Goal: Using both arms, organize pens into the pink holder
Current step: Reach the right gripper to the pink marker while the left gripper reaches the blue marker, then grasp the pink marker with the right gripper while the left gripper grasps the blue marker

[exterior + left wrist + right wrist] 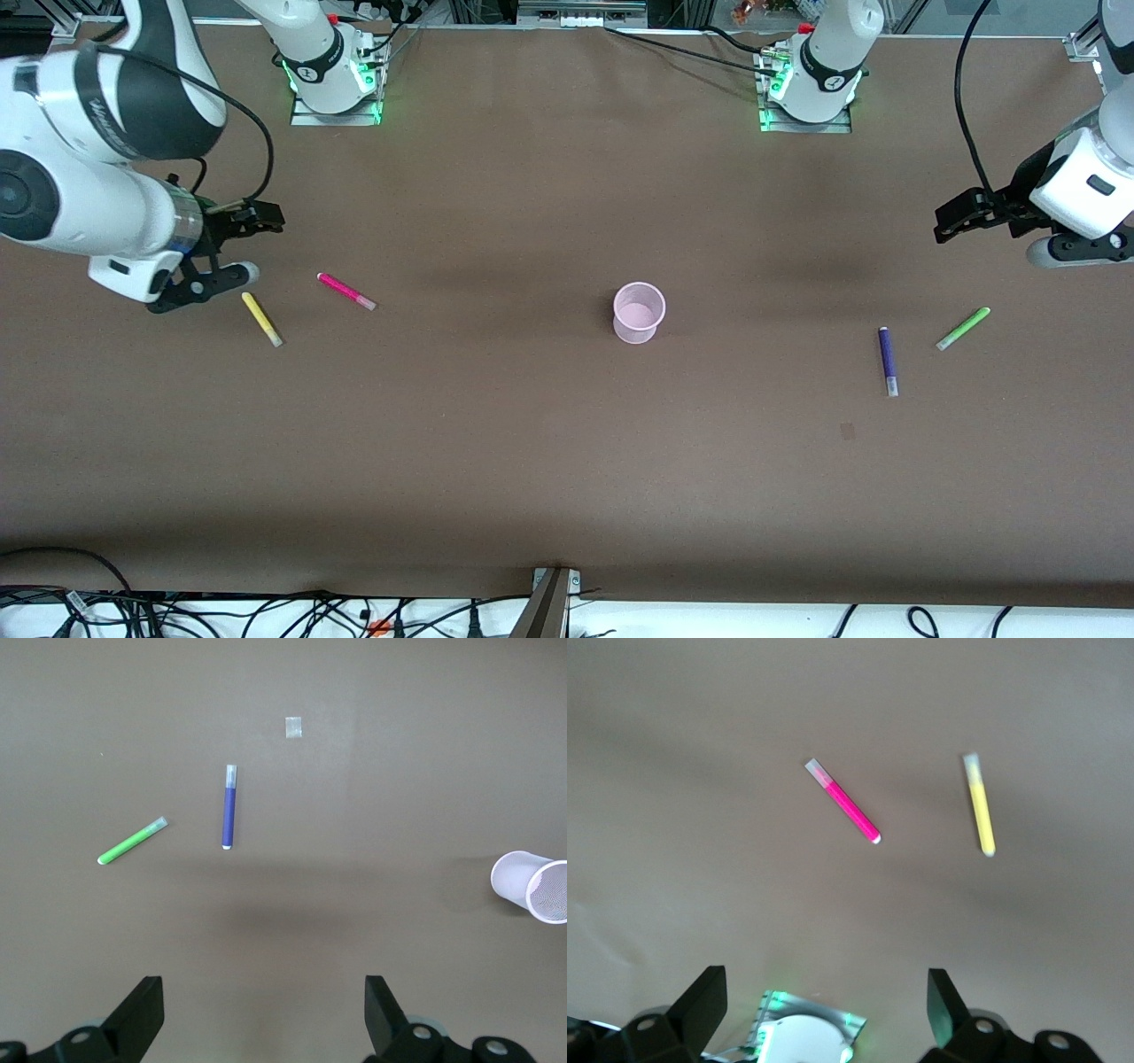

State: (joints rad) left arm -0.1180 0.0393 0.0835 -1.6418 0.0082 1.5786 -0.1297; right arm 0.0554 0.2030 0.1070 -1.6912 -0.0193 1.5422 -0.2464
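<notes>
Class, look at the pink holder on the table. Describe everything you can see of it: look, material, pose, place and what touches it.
The pink holder is a small round cup of pale, see-through pink plastic, tapering to a narrower base. It stands upright, mouth open upward, and looks empty. It sits on the brown table about midway between the two arms' ends, with all four pens lying well apart from it. Only the tabletop touches it.
</notes>
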